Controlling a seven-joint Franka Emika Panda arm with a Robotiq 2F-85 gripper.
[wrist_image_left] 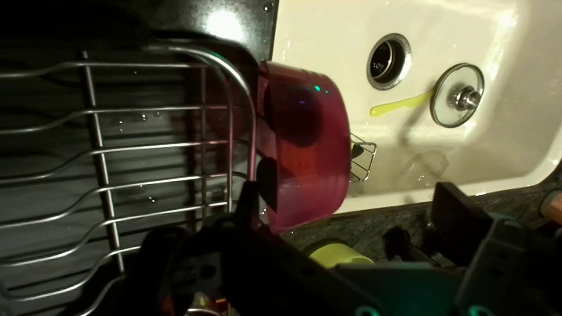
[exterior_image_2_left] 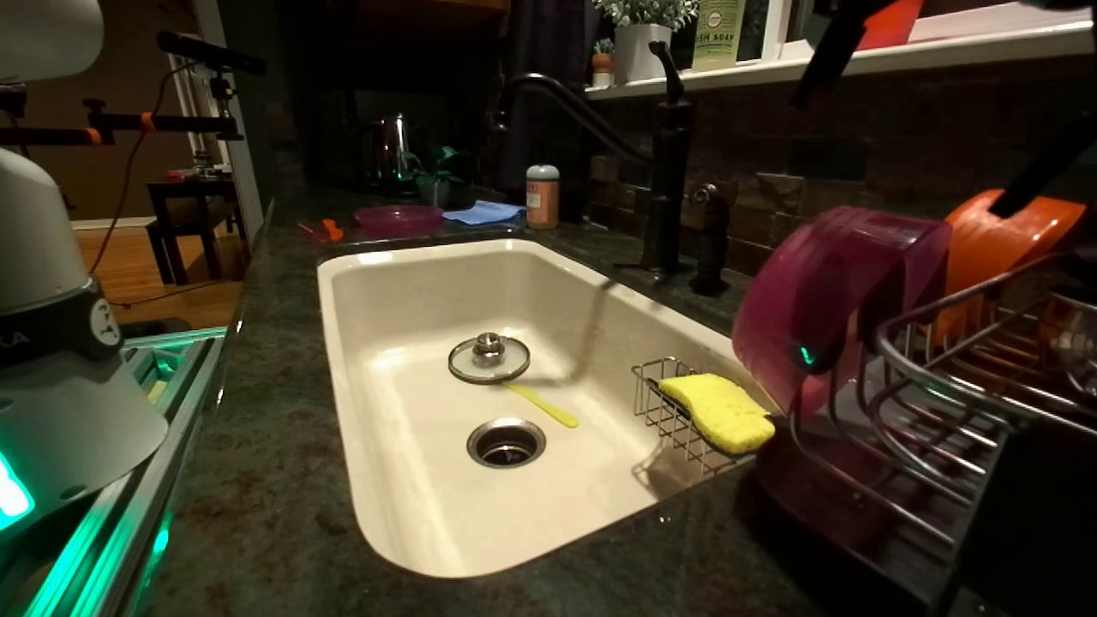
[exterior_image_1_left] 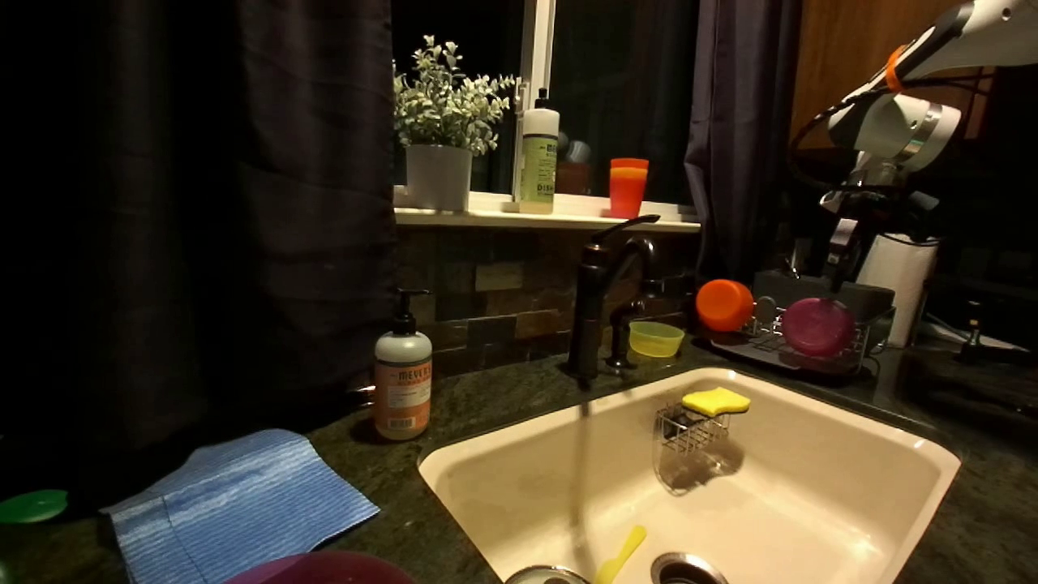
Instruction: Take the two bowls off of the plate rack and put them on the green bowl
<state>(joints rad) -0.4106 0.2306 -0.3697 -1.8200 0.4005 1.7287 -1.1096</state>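
"MEYER'S" stands on the orange label (exterior_image_1_left: 403,397) of the pump bottle (exterior_image_1_left: 403,367), its smaller print unreadable. The green-labelled bottle (exterior_image_1_left: 538,162) reads "DISH" and, in an exterior view, "SH SOAP". A dark band (exterior_image_2_left: 50,327) on the robot's base (exterior_image_2_left: 77,420) bears "KA" beside a round white emblem (exterior_image_2_left: 105,321).

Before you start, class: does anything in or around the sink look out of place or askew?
Slightly: the sponge sits askew atop the caddy rather than down inside; a lid and yellow utensil lie loose in the sink.
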